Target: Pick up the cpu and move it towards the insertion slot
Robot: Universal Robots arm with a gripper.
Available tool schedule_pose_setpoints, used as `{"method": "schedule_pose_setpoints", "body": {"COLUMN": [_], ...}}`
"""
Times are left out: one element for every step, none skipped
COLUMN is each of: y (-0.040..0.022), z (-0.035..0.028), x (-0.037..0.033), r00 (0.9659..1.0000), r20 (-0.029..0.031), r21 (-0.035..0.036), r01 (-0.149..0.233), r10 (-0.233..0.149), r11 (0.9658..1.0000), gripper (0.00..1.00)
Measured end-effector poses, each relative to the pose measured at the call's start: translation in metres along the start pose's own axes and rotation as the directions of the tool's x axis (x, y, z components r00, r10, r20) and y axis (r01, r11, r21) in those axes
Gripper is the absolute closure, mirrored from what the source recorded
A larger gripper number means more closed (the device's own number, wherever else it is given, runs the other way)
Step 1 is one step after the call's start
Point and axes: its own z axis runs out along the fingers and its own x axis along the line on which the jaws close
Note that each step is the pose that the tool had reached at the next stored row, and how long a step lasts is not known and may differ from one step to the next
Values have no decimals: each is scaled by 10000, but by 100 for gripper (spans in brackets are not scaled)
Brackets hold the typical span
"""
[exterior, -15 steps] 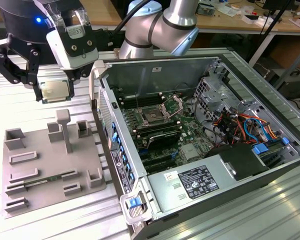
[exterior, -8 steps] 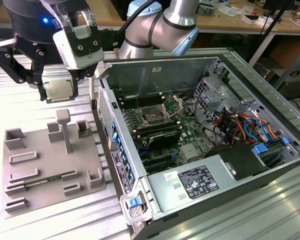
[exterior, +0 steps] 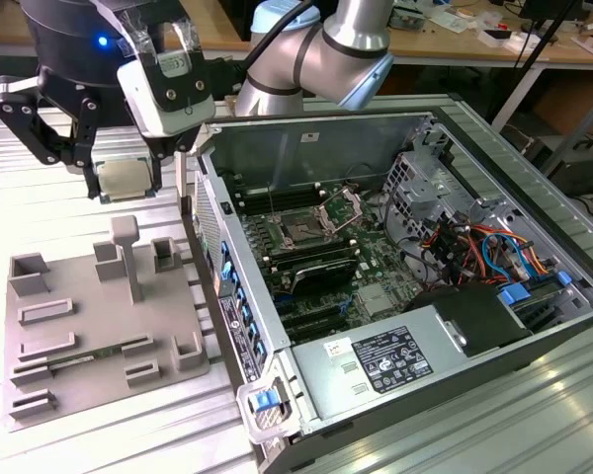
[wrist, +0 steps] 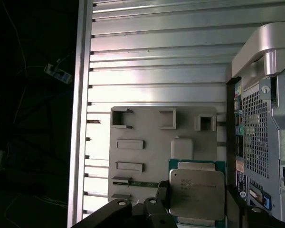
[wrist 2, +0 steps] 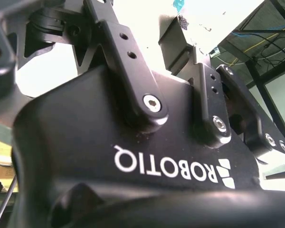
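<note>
Cpu is already lifted: the hand is closed on its edges and holds it in the air just outside the open computer case, above the grey tray. It is not yet over the insertion slot inside the case. Case and tray sit on a ribbed metal table, with cluttered workbenches beyond the case.
</note>
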Motion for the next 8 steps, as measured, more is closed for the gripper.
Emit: {"method": "schedule_pose_setpoints", "body": {"y": [0, -1, -1, -1, -1, -1, -2, -2], "z": [0, 1, 1, 1, 2, 2, 2, 2], "x": [-7, -18, -32, -41, -48, -58, -68, -76], "r00": [10000, 10000, 10000, 10000, 10000, 10000, 10000, 10000], "r20": [0, 0, 0, 0, 0, -1, 0, 0], "r21": [0, 0, 1, 0, 0, 0, 0, 0], "r01": [0, 0, 1, 0, 0, 0, 0, 0], "r10": [0, 0, -1, 0, 0, 0, 0, 0], "r11": [10000, 10000, 10000, 10000, 10000, 10000, 10000, 10000], "gripper": [45, 45, 45, 45, 45, 45, 45, 45]}}
